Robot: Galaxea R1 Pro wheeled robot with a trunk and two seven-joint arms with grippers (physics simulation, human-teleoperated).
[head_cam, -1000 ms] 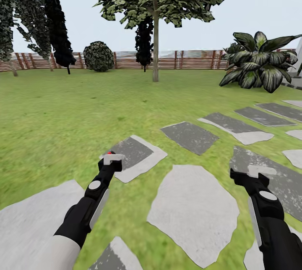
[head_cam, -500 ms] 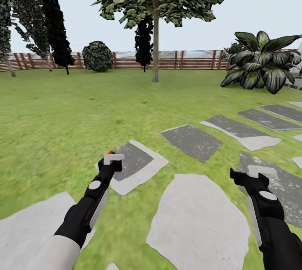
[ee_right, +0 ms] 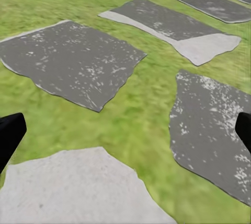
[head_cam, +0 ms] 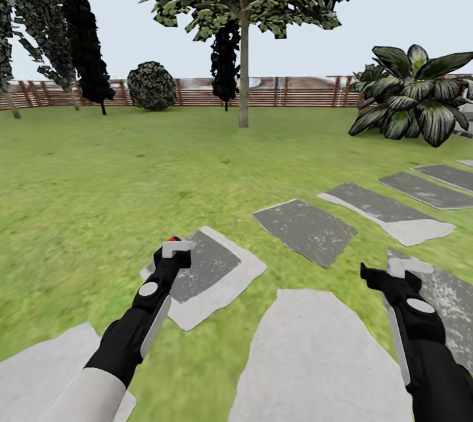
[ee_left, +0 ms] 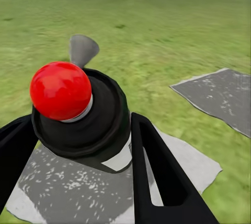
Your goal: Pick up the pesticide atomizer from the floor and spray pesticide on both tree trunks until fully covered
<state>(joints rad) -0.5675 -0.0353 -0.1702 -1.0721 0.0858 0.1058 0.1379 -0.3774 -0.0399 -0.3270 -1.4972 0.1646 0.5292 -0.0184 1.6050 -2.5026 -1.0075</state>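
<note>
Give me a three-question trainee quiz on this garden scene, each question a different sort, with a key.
1. True or false: the left gripper is shut on the pesticide atomizer.
2. Multiple choice: what lies directly below the right gripper in its wrist view? A) a wooden deck B) grass and stone slabs C) a pond
3. Fill in: the tree trunk straight ahead stands in front of a brown wooden ____.

Key: 1 true, the black fingers sit on both sides of the dark bottle with the red ball on top. 2 B, and its fingers are wide apart with nothing between them. 3 fence.
</note>
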